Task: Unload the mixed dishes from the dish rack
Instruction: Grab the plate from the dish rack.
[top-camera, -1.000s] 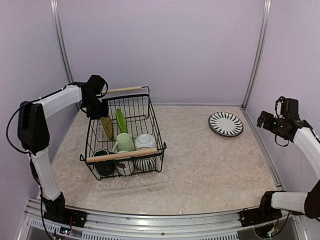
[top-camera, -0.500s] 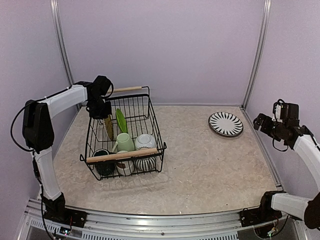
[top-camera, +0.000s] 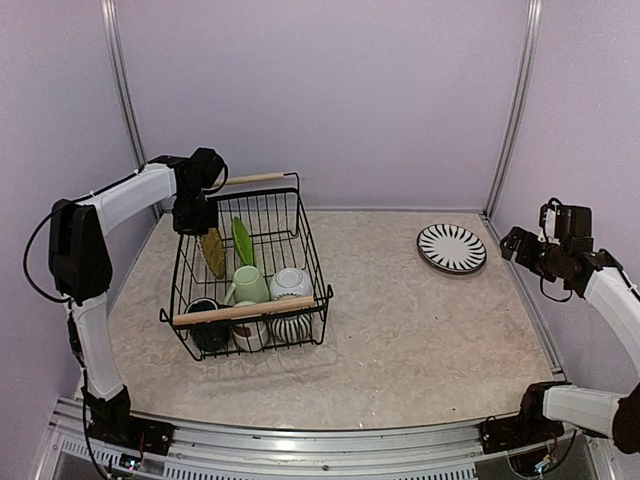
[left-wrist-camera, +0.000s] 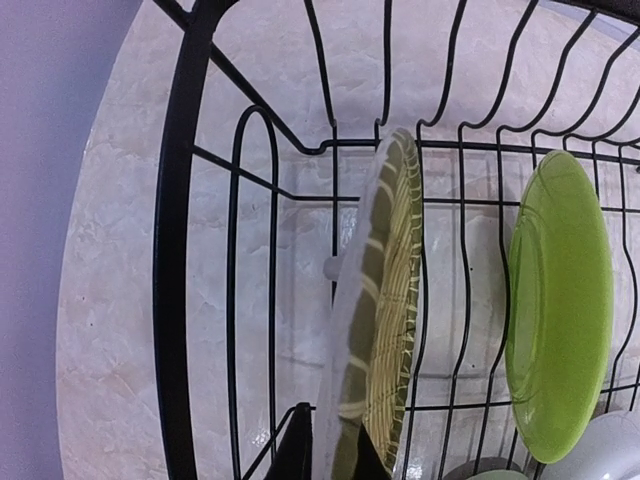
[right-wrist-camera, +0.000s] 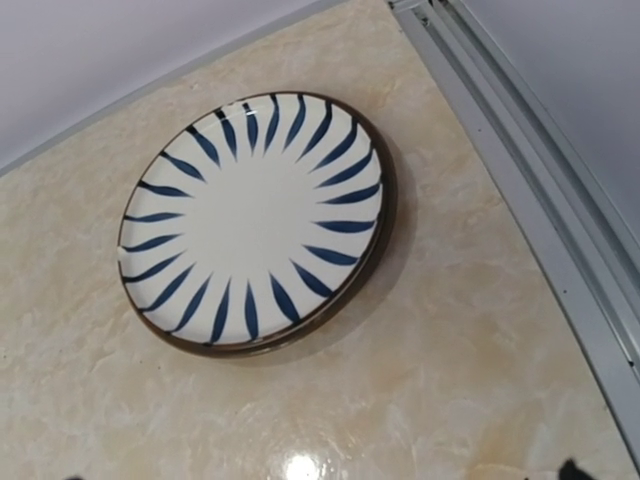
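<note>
Left gripper clamps the olive-striped plate, upright on edge in the dish rack — its stripes clear only from the left wrist; right gripper spread wide.

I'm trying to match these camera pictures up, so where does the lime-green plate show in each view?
Top external: the lime-green plate stands on edge in the far half of the dish rack, left of centre.
Left wrist: on edge at the right side.
Right wrist: not in it.
Shared landmark: the olive striped plate, just left of it in both.
</note>
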